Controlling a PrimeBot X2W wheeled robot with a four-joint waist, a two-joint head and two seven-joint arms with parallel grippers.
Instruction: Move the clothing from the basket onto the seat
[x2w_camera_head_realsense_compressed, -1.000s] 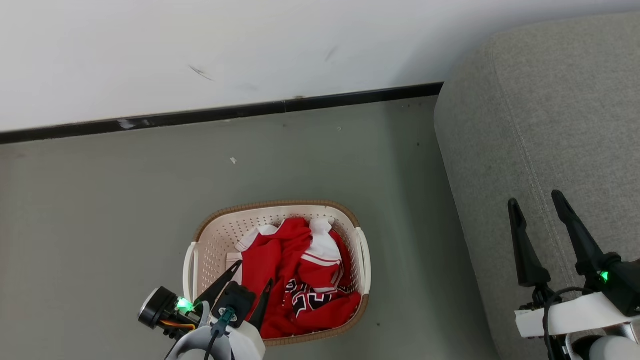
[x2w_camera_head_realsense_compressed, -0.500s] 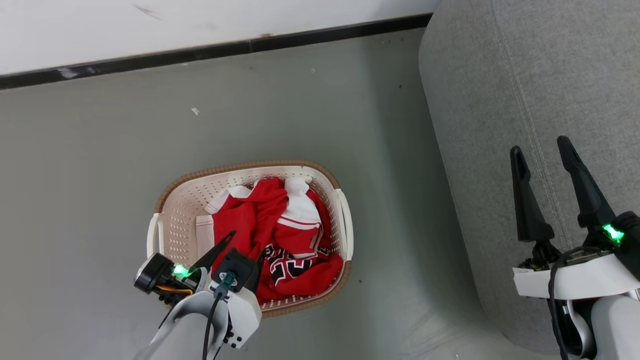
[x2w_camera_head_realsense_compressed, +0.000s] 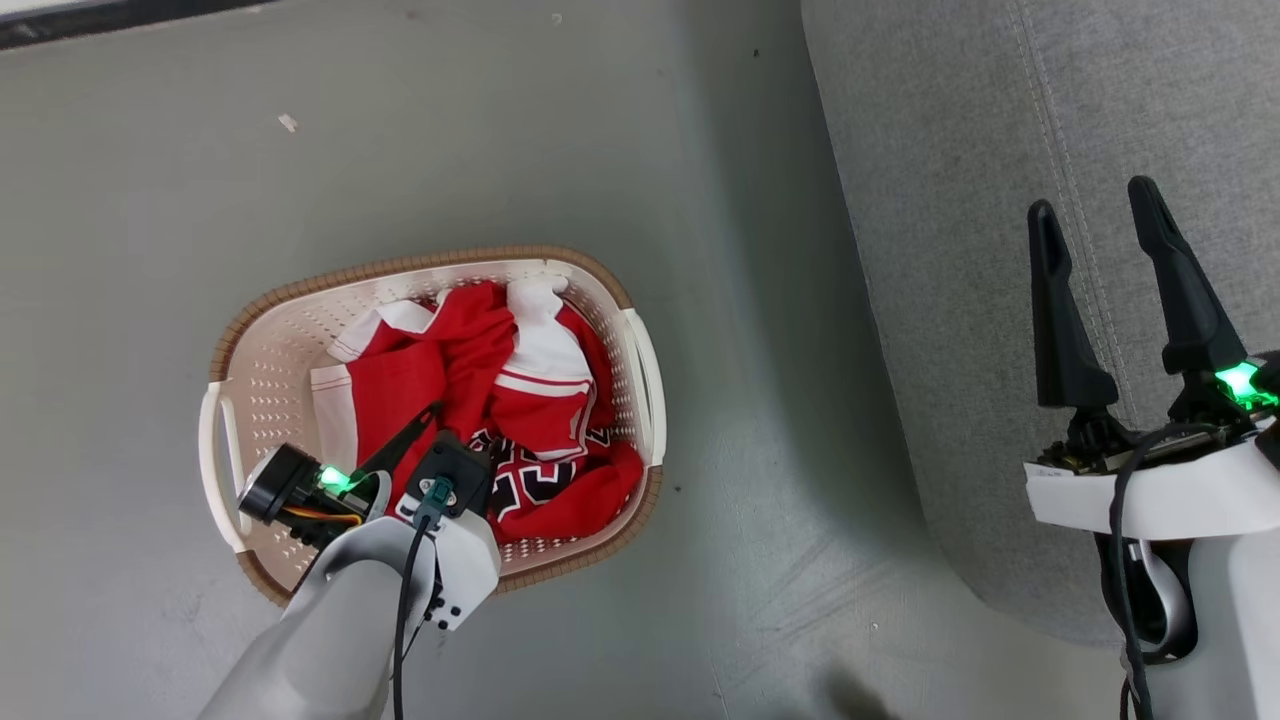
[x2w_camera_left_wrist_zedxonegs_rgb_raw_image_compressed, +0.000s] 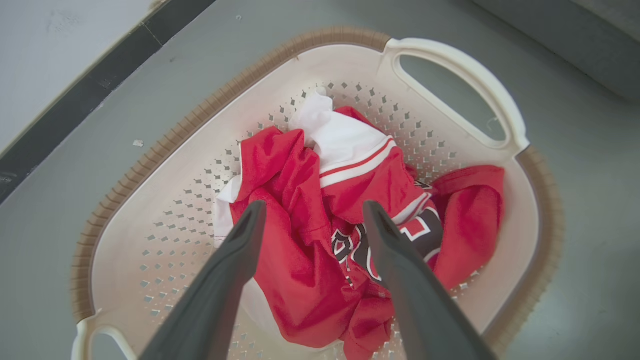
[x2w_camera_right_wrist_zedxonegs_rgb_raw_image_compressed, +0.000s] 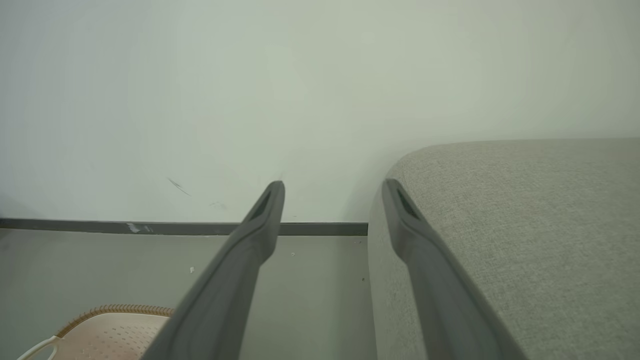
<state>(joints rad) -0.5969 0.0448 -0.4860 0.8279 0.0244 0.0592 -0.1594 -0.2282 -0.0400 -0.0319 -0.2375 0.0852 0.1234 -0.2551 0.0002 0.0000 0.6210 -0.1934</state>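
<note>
Clothing (x2w_camera_left_wrist_zedxonegs_rgb_raw_image_compressed: 300, 260) lies heaped in the basket (x2w_camera_left_wrist_zedxonegs_rgb_raw_image_compressed: 165, 200), directly beneath your left gripper (x2w_camera_left_wrist_zedxonegs_rgb_raw_image_compressed: 315, 207), its fingers spread wide with nothing gripped. Your right gripper (x2w_camera_head_realsense_compressed: 1092, 195), equally wide and empty, hangs over the seat (x2w_camera_head_realsense_compressed: 950, 150), with the basket away to its left.

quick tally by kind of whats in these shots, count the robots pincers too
laundry basket: 1
heap of red-and-white sports clothing: 1, garments too tangled to count
sofa: 1
pincers: 2, left pincer and right pincer, both open
total: 5
</note>
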